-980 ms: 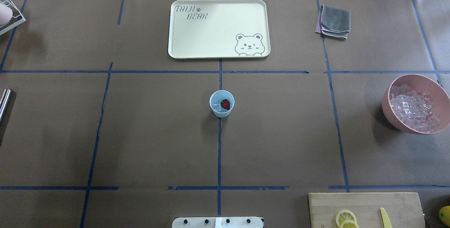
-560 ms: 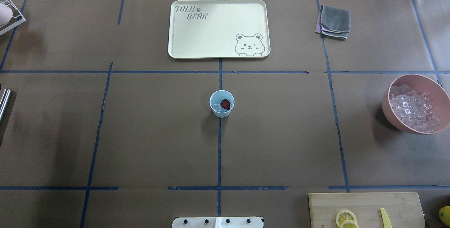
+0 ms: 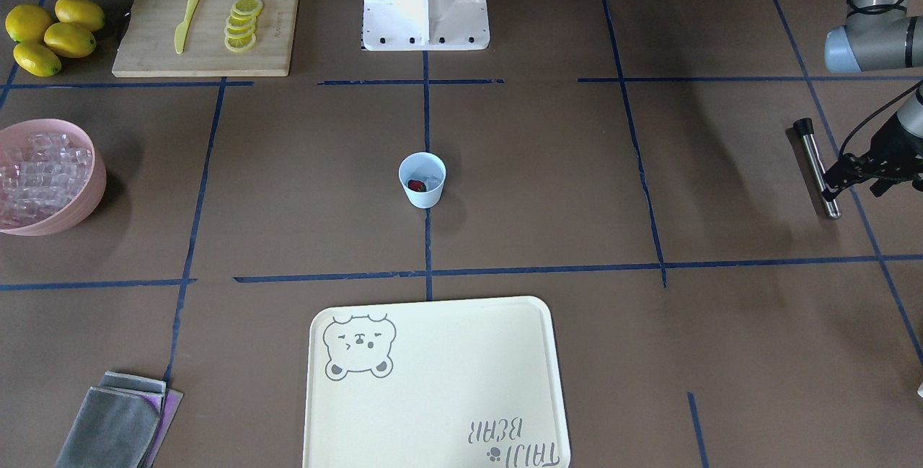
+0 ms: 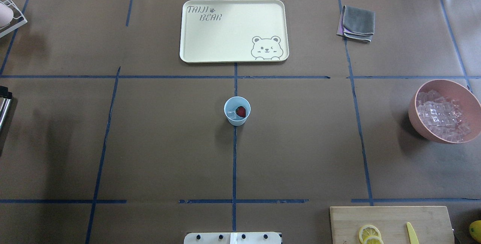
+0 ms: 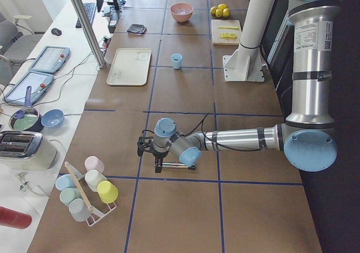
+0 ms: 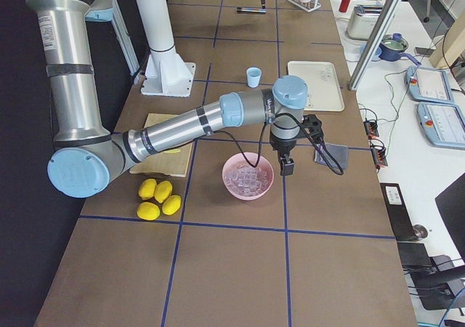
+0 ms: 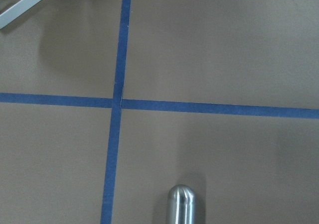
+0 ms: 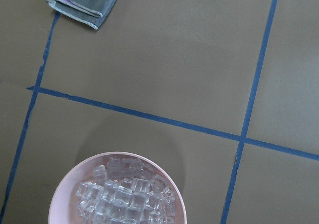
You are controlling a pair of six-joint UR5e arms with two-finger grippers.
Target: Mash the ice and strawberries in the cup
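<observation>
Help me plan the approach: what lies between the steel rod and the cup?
Between steel rod and cup: only tape-lined bare paper, per the front-facing view.

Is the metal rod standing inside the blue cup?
No, the metal rod lies flat on the table, far from the cup, which holds only the strawberry and ice.

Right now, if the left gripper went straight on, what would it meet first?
Probably the metal rod lying on the table: the left gripper points down by it, its wrist view showing the rod's rounded end. Depth is unclear; it might touch bare table instead.
</observation>
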